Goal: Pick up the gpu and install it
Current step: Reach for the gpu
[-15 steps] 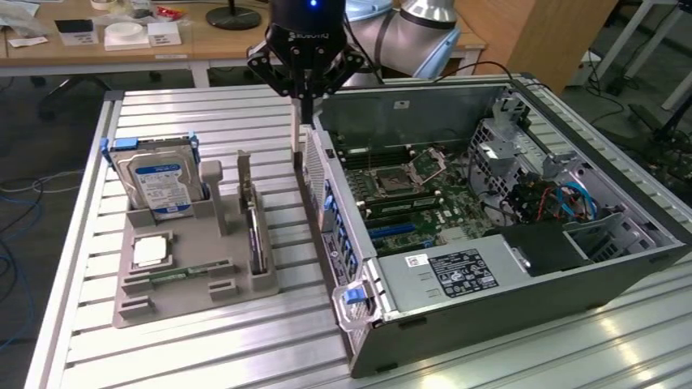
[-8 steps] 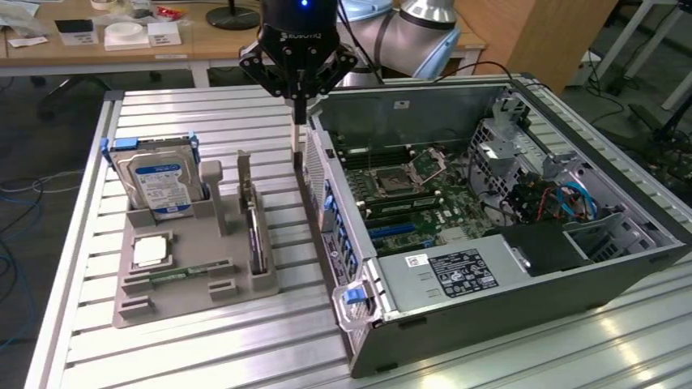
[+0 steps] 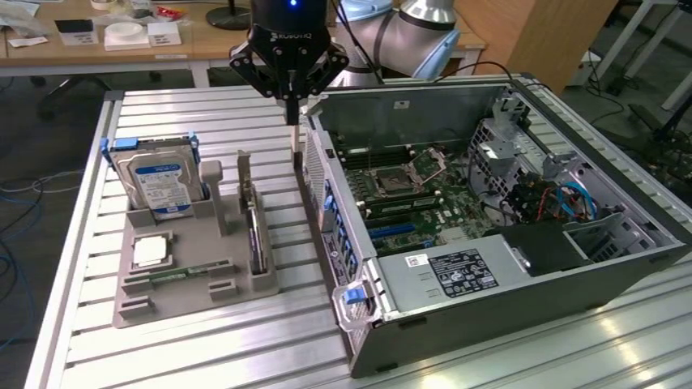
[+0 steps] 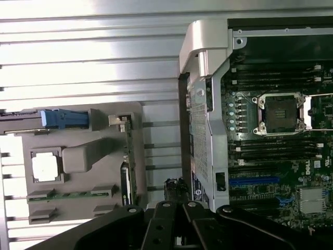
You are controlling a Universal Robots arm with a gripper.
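Gpu [image 3: 296, 158] in pincer [image 3: 291, 99] – PC case [image 3: 411, 113] adj.

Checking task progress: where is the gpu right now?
The gpu stands on edge in the grey holder, with the hard drive toward the exterior view's left and the computer case toward the exterior view's right.

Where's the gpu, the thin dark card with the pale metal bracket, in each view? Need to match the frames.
Exterior view: the gpu stands on edge in the grey moulded holder, on its side nearest the open computer case.
Wrist view: the gpu is seen edge-on along the holder's case-side edge.
Shared landmark: the square silver processor chip lying in the holder.
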